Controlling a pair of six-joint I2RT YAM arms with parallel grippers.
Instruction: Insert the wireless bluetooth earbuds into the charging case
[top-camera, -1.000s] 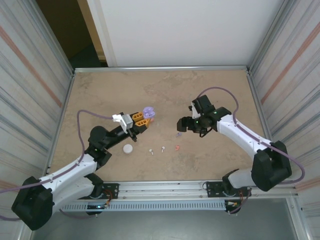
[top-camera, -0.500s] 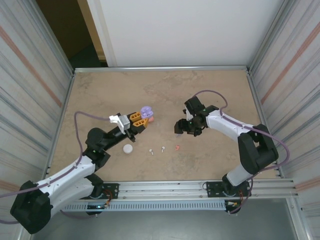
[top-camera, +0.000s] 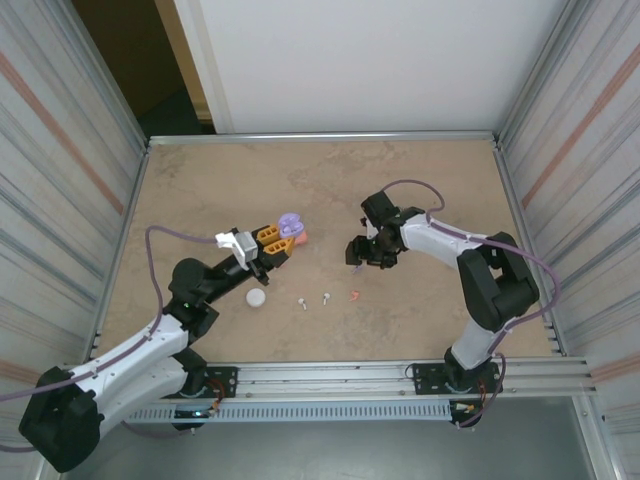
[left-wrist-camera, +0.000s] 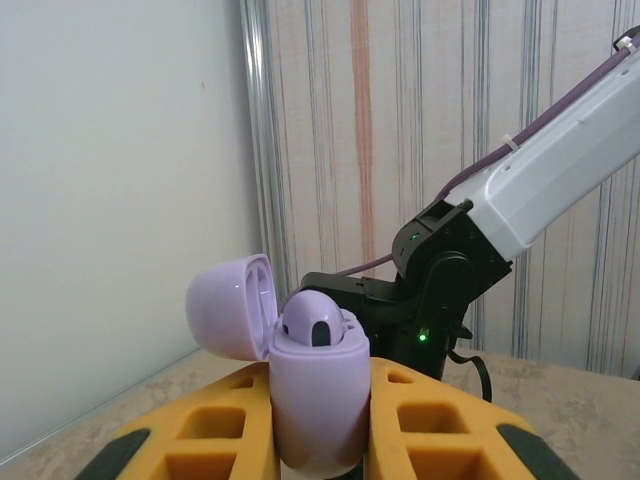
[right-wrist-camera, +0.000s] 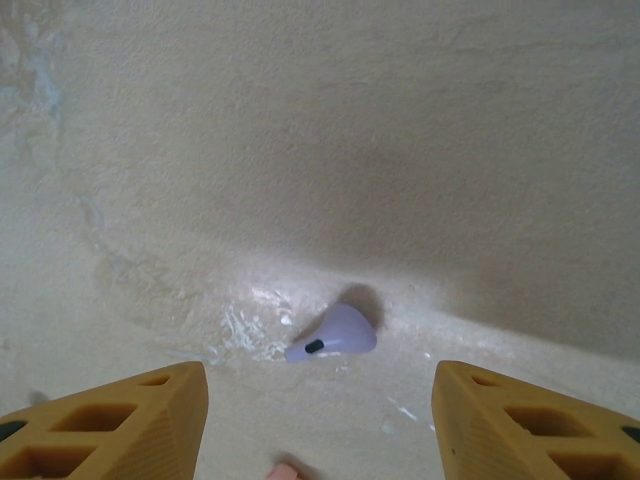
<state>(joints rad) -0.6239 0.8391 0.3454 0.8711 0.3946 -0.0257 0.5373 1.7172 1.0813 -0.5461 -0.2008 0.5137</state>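
The right gripper (right-wrist-camera: 320, 415) hung wide open and empty just above the counter (right-wrist-camera: 300, 120). Its orange fingers (right-wrist-camera: 110, 420) stood either side of a purple earbud (right-wrist-camera: 335, 335), which lay on its side a little ahead of them and roughly midway between. The step in hand looked like picking up that earbud. To do it well, the gripper would need to ease forward until the pads bracketed the rounded head. It should then drop almost to the counter and close slowly, since so small and smooth a piece could easily squirt out. Leaving the stem free would help when seating it later.

Well apart to the left, the left gripper (left-wrist-camera: 320, 425) was clamped on the purple case (left-wrist-camera: 315, 390). It held the case upright with its lid (left-wrist-camera: 230, 305) tipped back and the mouth facing up. An earbud already sat inside.

In the top view, the nearest row held one round white case (top-camera: 257, 297), two white earbuds (top-camera: 302, 303) (top-camera: 325, 297) and one coral earbud (top-camera: 354, 295). They lay apart from each other on the counter. Beyond them was the one loose purple earbud under the right gripper. Farthest were the one purple case and, just beside it, one pink object (top-camera: 299, 236), possibly another case. That made four loose earbuds counted.
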